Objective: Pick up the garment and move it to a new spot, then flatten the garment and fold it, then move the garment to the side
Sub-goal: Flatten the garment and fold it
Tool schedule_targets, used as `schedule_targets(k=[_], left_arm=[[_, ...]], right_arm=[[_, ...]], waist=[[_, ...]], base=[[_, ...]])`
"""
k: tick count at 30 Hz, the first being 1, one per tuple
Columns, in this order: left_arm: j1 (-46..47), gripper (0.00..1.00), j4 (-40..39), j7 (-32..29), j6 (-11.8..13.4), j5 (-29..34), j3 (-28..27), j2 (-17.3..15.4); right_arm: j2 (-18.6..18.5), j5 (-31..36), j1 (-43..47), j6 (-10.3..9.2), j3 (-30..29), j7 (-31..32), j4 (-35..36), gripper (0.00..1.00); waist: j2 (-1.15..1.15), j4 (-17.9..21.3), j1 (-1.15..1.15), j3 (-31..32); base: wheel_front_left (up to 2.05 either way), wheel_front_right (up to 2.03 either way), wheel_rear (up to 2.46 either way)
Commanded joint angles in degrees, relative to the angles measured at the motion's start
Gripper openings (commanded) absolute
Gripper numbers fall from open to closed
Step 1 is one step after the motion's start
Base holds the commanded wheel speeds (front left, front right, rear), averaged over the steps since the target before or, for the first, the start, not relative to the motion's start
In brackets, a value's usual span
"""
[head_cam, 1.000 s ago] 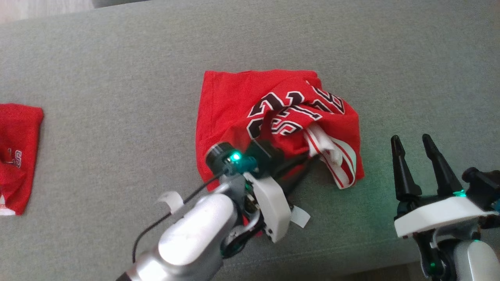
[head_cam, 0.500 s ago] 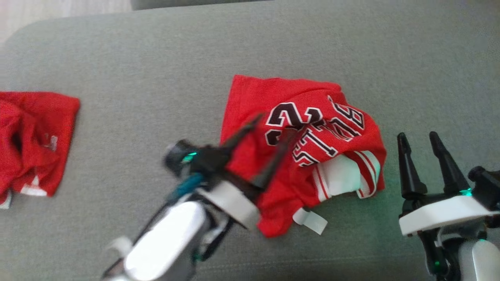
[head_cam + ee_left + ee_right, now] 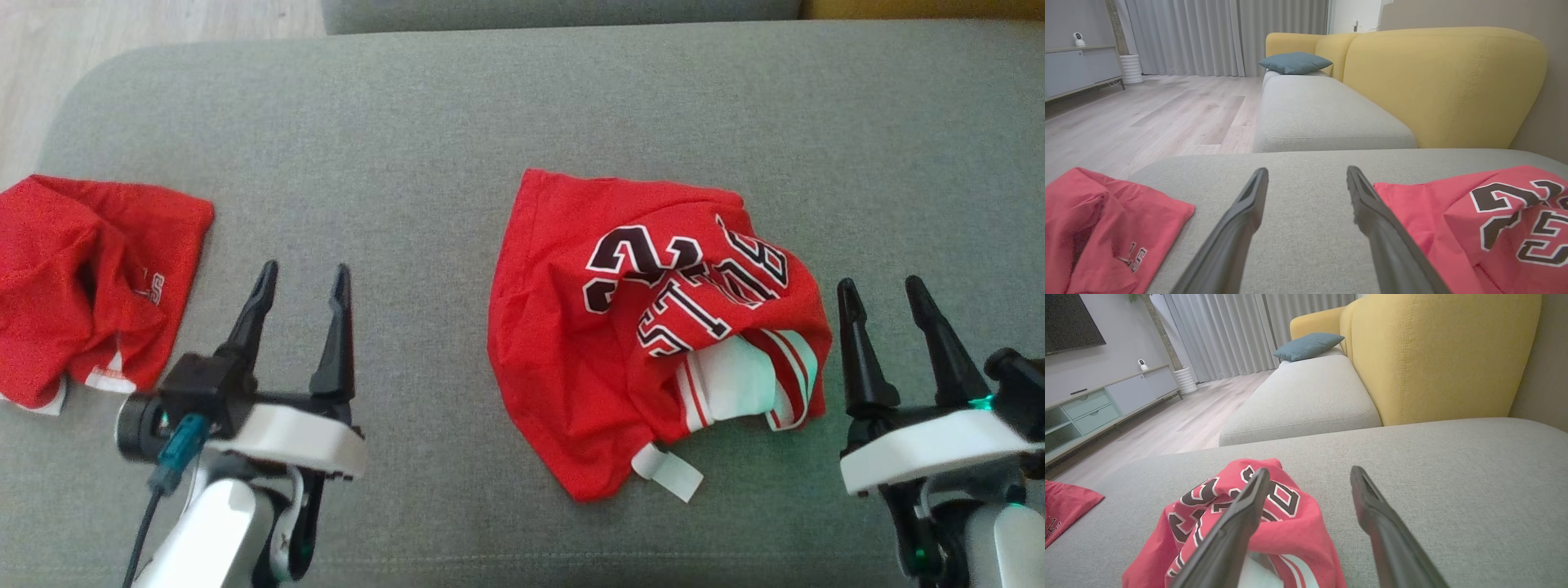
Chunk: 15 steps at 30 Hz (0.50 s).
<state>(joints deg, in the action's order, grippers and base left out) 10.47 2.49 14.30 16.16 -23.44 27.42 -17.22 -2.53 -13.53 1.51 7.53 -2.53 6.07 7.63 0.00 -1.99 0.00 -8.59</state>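
Observation:
The garment (image 3: 645, 327) is a red jersey with black-and-white lettering, lying crumpled on the grey cushion (image 3: 490, 106), its white-striped trim and a white tag at its near edge. It also shows in the left wrist view as the garment (image 3: 1478, 220) at the right and in the right wrist view as the garment (image 3: 1229, 522) at the lower middle. My left gripper (image 3: 304, 273) stands open left of it, apart from it, with nothing between its fingers (image 3: 1241, 220). My right gripper (image 3: 882, 286) is open just right of the garment, empty.
A second red garment (image 3: 82, 278) lies bunched at the cushion's left end, close to the edge over wooden floor (image 3: 122, 24). Beyond stand another grey cushion (image 3: 1323, 114), a yellow sofa back (image 3: 1437, 81) and a blue pillow (image 3: 1294, 62).
My left gripper has let go of the garment, opened and drawn back to the left. The camera has shifted, so the whole scene sits further right and lower. The right gripper has stayed put.

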Motion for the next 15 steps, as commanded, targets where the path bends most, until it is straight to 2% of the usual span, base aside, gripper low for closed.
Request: schedule_targets(k=[1, 15], left_arm=[[0.97, 1.0, -2.45, 0.68, 0.27, 0.91, -3.22, -1.6], [-2.35, 1.0, -3.02, 0.69, -2.22, 3.81, -5.18, -0.54]], right_arm=[[-0.34, 0.4, -0.88, -0.04, 0.93, 0.1, 2.41, 1.0], [-0.34, 0.71, 0.7, -0.04, 0.68, 2.26, 1.96, 1.0]], waist=[[0.0, -0.15, 0.0, 0.32], [0.0, -0.06, 0.0, 1.42]], base=[[0.0, 0.0, 0.0], [0.0, 0.0, 0.0]])
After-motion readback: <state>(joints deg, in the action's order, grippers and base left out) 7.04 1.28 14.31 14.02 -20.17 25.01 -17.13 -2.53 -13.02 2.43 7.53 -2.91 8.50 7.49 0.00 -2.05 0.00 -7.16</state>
